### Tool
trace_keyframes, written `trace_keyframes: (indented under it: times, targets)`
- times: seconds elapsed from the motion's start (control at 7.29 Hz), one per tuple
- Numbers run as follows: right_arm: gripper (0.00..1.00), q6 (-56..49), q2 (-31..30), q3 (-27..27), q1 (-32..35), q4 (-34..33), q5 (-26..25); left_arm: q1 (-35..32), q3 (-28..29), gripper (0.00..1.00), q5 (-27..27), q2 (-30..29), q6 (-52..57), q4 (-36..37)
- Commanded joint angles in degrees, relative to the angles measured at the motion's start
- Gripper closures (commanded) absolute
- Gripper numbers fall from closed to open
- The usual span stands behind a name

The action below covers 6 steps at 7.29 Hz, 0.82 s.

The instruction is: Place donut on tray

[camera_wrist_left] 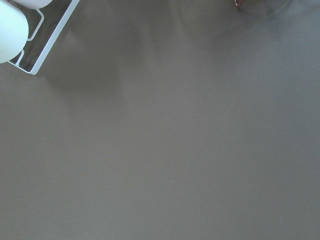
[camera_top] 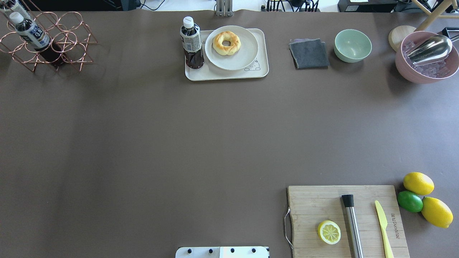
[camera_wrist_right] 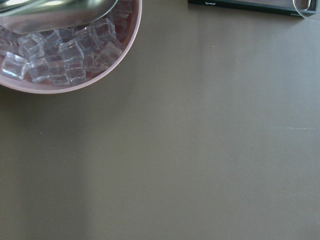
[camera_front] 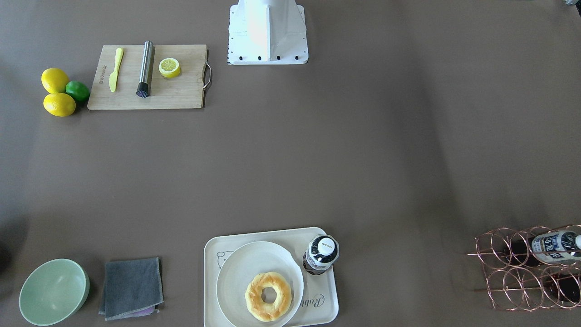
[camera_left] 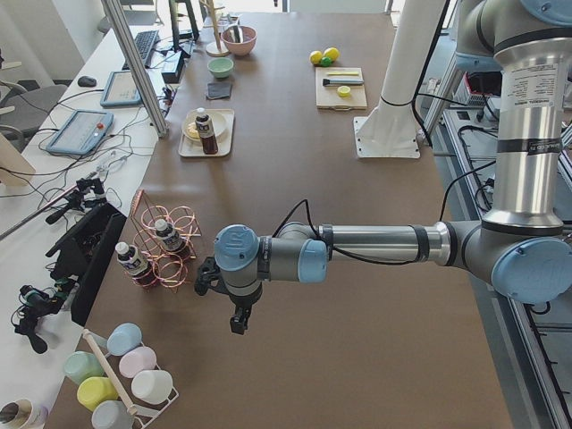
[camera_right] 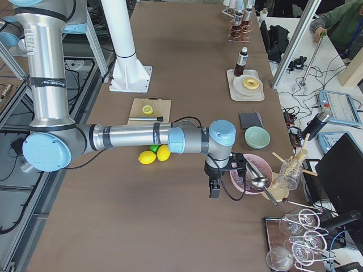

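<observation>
Sitting spot: donut point(camera_front: 268, 296) lies flat on the white plate point(camera_front: 236, 272), which rests on the tray point(camera_front: 210, 284) at the middle of the far edge of the desk point(camera_front: 317, 150), with a bottle point(camera_front: 321, 254) beside it.
Left tool point(camera_left: 238, 321): hangs by the desk's left end; open or closed cannot be told.
Right tool point(camera_right: 214, 190): hangs by the right end; likewise unclear.
Key relation: donut is well apart from both tools, inward along the far edge. Neither arm is clearly nearer, and the ring has no long axis.

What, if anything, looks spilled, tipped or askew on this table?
Nothing stands out. The donut lies flat on the white plate, which sits on the tray; the bottle beside it stands upright. No spill shows.
</observation>
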Motion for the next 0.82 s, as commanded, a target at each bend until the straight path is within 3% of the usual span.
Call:
trace_keyframes:
  times: [0.0,0.69]
  targets:
    - [0.00,0.00,-0.20,0.09,0.00,0.01,-0.04,0.00,0.09,0.02,-0.08,-0.06,-0.05,0.00]
    - [0.00,0.53,-1.07,-0.08,0.00,0.01,-0.13,0.00,0.09,0.02,-0.09,-0.06,0.04,0.00]
